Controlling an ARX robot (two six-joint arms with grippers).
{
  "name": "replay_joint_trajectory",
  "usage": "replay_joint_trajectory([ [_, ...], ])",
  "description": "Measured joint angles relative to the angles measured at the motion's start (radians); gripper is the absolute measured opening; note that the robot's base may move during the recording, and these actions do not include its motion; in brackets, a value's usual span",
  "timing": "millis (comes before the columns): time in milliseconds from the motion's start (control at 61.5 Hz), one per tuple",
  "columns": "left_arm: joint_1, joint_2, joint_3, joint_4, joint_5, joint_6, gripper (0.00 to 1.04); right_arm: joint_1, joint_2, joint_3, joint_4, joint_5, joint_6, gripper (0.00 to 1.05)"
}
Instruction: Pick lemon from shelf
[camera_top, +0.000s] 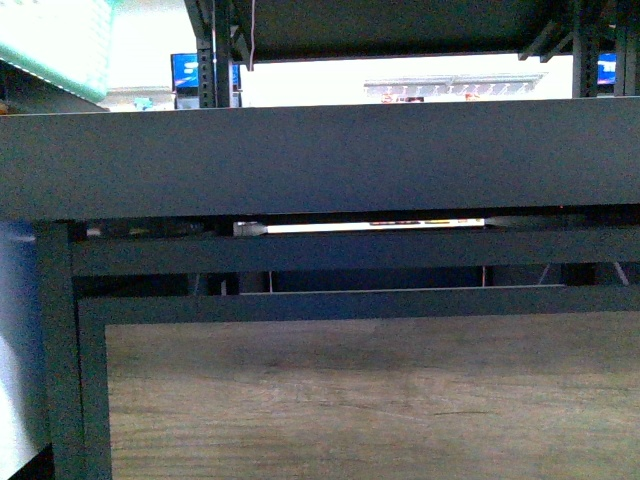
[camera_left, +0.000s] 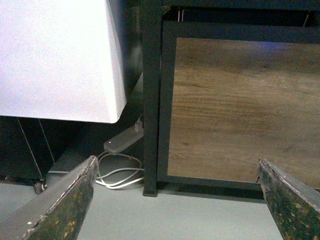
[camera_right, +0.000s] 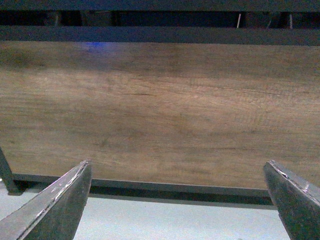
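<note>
Low before the shelf (camera_top: 320, 160), near its wood-grain panel (camera_right: 160, 110), the left gripper (camera_left: 176, 160) and right gripper (camera_right: 178, 162) are held spread wide and empty.

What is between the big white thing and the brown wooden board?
In the left wrist view, a black shelf post stands between the white block and the wood board. A white power strip lies low beside the post.
</note>
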Motion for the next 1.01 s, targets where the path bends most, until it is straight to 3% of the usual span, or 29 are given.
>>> replay_joint_trajectory([
  [1008, 0.000, 0.000, 0.000, 0.000, 0.000, 0.000, 0.97, 0.000, 0.001, 0.000, 0.000, 0.000, 0.000, 1.02],
])
